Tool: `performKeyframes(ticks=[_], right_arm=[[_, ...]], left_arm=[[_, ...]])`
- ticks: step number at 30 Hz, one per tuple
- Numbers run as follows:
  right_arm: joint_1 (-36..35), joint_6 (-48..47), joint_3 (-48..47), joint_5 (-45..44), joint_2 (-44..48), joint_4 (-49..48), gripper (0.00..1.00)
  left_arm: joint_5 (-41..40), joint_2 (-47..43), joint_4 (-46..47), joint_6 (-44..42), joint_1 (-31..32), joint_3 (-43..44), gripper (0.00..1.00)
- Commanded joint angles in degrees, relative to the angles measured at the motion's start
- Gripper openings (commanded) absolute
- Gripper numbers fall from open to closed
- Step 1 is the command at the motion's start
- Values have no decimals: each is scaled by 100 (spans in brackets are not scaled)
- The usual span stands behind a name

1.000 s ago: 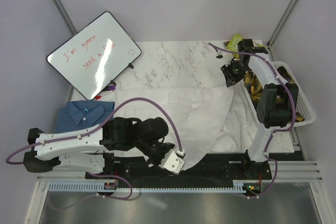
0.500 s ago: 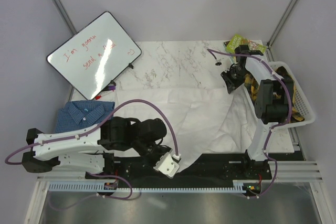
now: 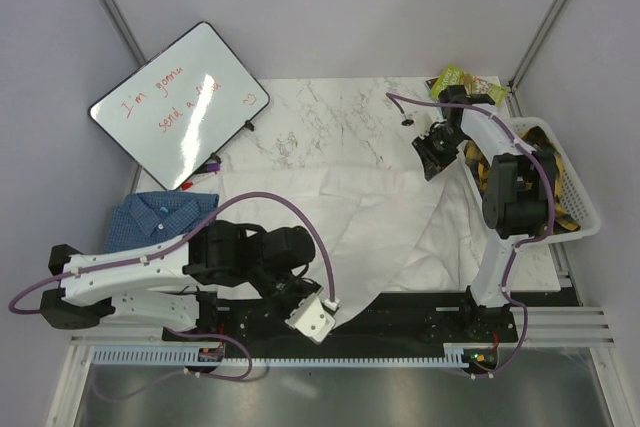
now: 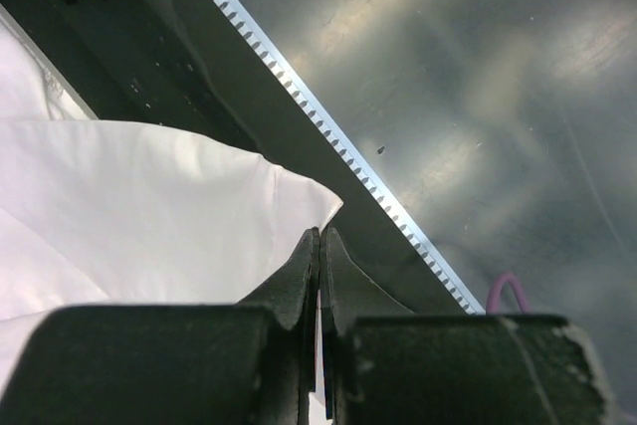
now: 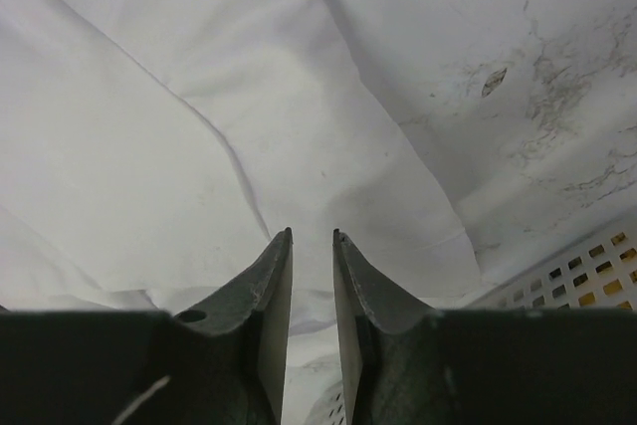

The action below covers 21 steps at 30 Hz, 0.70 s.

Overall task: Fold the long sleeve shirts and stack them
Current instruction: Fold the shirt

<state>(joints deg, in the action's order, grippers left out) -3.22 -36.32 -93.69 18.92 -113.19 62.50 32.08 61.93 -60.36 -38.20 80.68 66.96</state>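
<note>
From above, the left tool (image 3: 325, 313) pinches the white shirt (image 3: 400, 222) by a corner at lower centre, cloth running up-right to the right tool (image 3: 432, 152); left wrist: fingers (image 4: 299, 281) pressed on cloth; right wrist: jaws slightly parted above it.

Matt white cloth shirt (image 3: 400, 227), glossy marble table (image 3: 320, 117)

Cannot see the near edge of the blue checked shirt (image 3: 150, 215) under the left arm (image 3: 130, 269). Cannot read the whiteboard's (image 3: 180, 102) last word through glare. Cannot make out the basket's (image 3: 588, 225) contents behind the right arm (image 3: 512, 187). Cannot tell from the wrist view whether the right gripper (image 5: 311, 238) touches the white shirt (image 5: 149, 126). Cannot follow the purple cable (image 4: 506, 291) past the left wrist view's lower edge.
</note>
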Motion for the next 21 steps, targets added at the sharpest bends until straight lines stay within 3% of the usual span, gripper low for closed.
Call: performKeyframes(ticks=[1,6,10,13,17,21], right_arm=[[-20,54,290,-607,-54,-500,29],[182,-60,334,-1284,-327,-801,28],[191,-200,474,-1294,-231,-775,29],[173,-297,466,-1110,-81,-608,30],[156,-332,185,-469,121,-257,38],[-11,-175,0,50,262,51,46]], left_arm=[[194,82,321,206,-9,335,2],[28,187,1112,777,-18,458,2],[-403,258,1754,1138,-166,555,2],[-150,415,2150,1638,-1061,581,2],[167,732,2335,2315,-2755,442,2],[72,803,2608,2387,-3690,72,2]])
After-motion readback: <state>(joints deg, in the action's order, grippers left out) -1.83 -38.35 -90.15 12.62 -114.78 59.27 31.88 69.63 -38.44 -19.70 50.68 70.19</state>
